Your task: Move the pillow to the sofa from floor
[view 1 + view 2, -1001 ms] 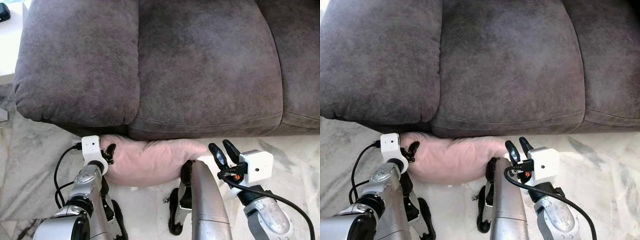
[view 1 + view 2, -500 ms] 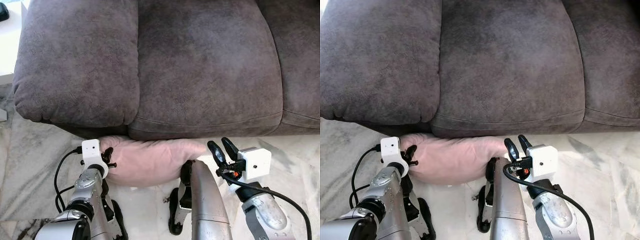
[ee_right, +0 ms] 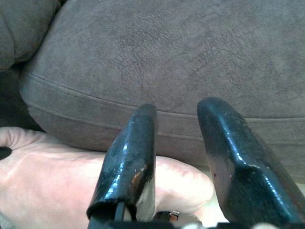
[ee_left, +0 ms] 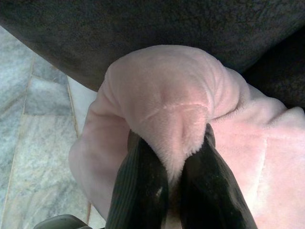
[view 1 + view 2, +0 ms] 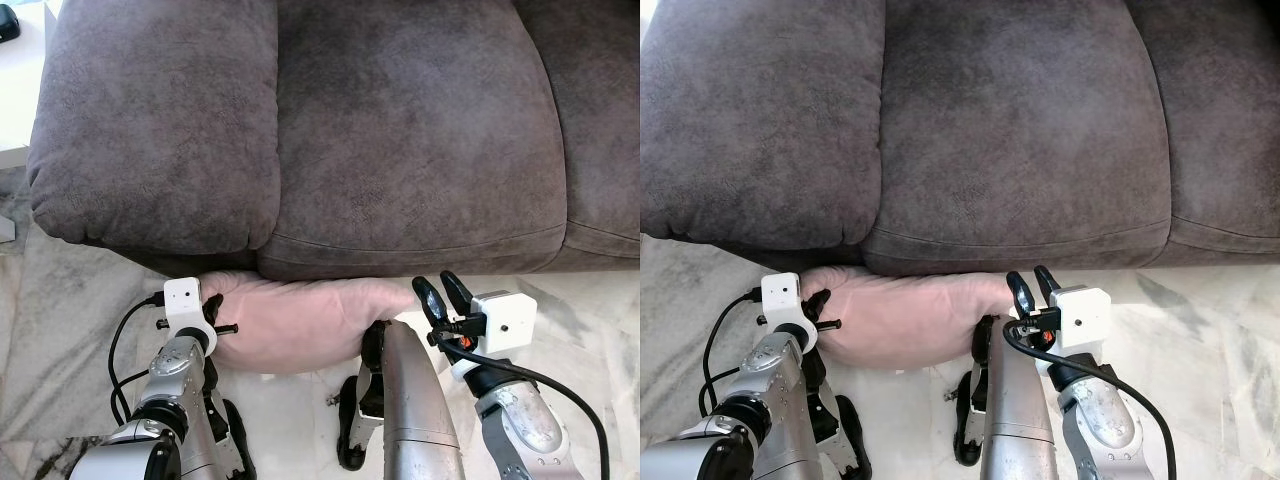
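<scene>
While the pillow (image 5: 290,325) is lying on the floor (image 5: 70,300) against the sofa (image 5: 400,140) front, partly tucked under the seat edge, the left eye view is showing the left gripper (image 5: 218,318) pressing into the pillow's left end. The right gripper (image 5: 437,297) is hovering just beside the pillow's right end, its fingers pointing up toward the sofa. One of the robot's legs (image 5: 410,400) is standing between the arms, touching the pillow's near edge.

From the right eye view, the pink pillow is sitting below the seam between two seat cushions, and the right gripper's two fingers (image 5: 1017,290) are standing apart with nothing between them.

Along the left wrist view, the left gripper's fingers (image 4: 143,186) are pinching a bulging fold of the pillow (image 4: 171,109), closed tightly on the plush.

Along the right wrist view, the right gripper (image 3: 176,143) is gaping part-open and empty, facing the sofa cushion (image 3: 190,57), with the pillow (image 3: 57,167) lying below and to one side.
</scene>
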You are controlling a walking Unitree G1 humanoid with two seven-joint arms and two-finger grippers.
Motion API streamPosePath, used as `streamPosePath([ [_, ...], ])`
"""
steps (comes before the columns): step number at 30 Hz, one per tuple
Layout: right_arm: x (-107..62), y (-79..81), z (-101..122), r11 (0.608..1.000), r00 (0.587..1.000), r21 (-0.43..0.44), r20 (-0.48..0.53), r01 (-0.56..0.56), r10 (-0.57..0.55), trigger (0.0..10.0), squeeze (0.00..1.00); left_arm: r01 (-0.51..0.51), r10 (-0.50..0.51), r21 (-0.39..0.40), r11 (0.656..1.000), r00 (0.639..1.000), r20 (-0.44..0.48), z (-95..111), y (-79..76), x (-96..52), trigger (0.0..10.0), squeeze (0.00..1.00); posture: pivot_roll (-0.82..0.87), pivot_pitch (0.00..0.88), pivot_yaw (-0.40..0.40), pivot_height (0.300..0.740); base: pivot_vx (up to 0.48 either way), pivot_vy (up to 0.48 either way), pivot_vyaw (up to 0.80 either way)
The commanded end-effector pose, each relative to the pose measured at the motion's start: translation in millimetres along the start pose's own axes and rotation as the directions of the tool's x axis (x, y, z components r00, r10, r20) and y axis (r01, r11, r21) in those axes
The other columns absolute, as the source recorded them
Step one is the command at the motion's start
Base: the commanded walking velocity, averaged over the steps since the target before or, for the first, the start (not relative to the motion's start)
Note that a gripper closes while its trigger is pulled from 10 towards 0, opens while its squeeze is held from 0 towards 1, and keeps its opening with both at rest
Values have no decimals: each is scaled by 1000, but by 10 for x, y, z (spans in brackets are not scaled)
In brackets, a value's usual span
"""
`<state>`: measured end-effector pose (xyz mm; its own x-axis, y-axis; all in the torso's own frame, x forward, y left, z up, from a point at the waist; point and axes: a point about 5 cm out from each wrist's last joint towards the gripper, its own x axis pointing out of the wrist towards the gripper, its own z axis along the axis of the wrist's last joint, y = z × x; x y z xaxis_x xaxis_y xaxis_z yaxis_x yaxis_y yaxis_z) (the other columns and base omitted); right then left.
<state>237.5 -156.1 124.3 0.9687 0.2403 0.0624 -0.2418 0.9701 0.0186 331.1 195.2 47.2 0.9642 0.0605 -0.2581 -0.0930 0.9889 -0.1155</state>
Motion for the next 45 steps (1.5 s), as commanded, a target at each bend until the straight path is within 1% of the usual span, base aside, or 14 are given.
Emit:
streamPosePath([
  [1, -44, -9, -103, 1000, 999, 9, -36, 17, -16, 10000, 0, -18, 19, 21, 1000, 999, -47, -146, 88, -69, 0, 0, -88, 440, -85, 536, 0, 0, 0],
  [5, 6, 12, -140, 1000, 999, 13, -36, 17, -16, 10000, 0, -12, 13, 29, 999, 999, -38, -140, 75, -70, 0, 0, -72, 420, -73, 536, 0, 0, 0],
  [6, 24, 21, -155, 1000, 999, 14, -37, 17, -16, 10000, 0, -15, 16, 44, 999, 1000, -24, -133, 74, -75, 1569, 0, -70, 417, -72, 536, 0, 0, 0],
  [7, 45, 25, -167, 1000, 999, 19, -33, 20, -20, 10000, 0, -12, 12, 26, 1000, 1000, 8, -119, 63, -87, 10000, 0, -61, 406, -65, 536, 0, 0, 0],
  [9, 66, 28, -176, 1000, 999, 21, -31, 23, -22, 10000, 0, -2, 1, 25, 1000, 999, 40, -105, 49, -103, 10000, 0, -53, 397, -60, 536, 0, 0, 0],
  [10, 86, 33, -185, 999, 999, 22, -29, 23, -22, 10000, 0, 9, -13, 56, 998, 998, 68, -106, 27, -131, 10000, 0, -47, 394, -57, 536, 0, 0, 0],
  [11, 102, 37, -193, 999, 999, 23, -29, 23, -23, 10000, 0, 12, -17, 67, 998, 997, 73, -106, 24, -136, 10000, 0, -42, 392, -55, 536, 0, 0, 0],
  [12, 117, 47, -207, 999, 999, 25, -28, 22, -21, 10000, 0, 16, -20, 56, 998, 997, 78, -122, 18, -152, 10000, 0, -35, 386, -51, 536, 0, 0, 0],
  [16, 154, 56, -228, 999, 999, 28, -25, 23, -22, 10000, 0, 23, -27, 57, 998, 997, 78, -150, 7, -172, 10000, 0, -26, 370, -43, 536, 0, 0, 0],
  [18, 184, 55, -232, 999, 1000, 29, -18, 24, -24, 10000, 0, 11, -15, 44, 999, 997, 77, -167, 11, -181, 10000, 0, -23, 363, -39, 536, 0, 0, 0],
  [22, 199, 48, -231, 999, 1000, 29, -11, 28, -27, 10000, 0, 10, -13, 36, 999, 996, 88, -161, -4, -188, 10000, 0, -21, 356, -34, 536, 0, 0, 0],
  [28, 229, 49, -244, 999, 1000, 31, -3, 31, -31, 10000, 0, 14, -16, 21, 1000, 994, 104, -125, -44, -172, 10000, 0, -18, 351, -30, 536, 0, 0, 0],
  [34, 258, 40, -256, 999, 999, 31, 3, 35, -35, 10000, 0, 5, -8, 20, 1000, 993, 114, -94, -57, -154, 10000, 0, -17, 341, -27, 536, -259, 0, 0],
  [45, 359, 26, -280, 999, 999, 28, 15, 36, -36, 10000, 0, -3, 2, 7, 1000, 992, 126, -23, -56, -111, 10000, 0, -7, 306, -23, 536, -293, 0, 0],
])
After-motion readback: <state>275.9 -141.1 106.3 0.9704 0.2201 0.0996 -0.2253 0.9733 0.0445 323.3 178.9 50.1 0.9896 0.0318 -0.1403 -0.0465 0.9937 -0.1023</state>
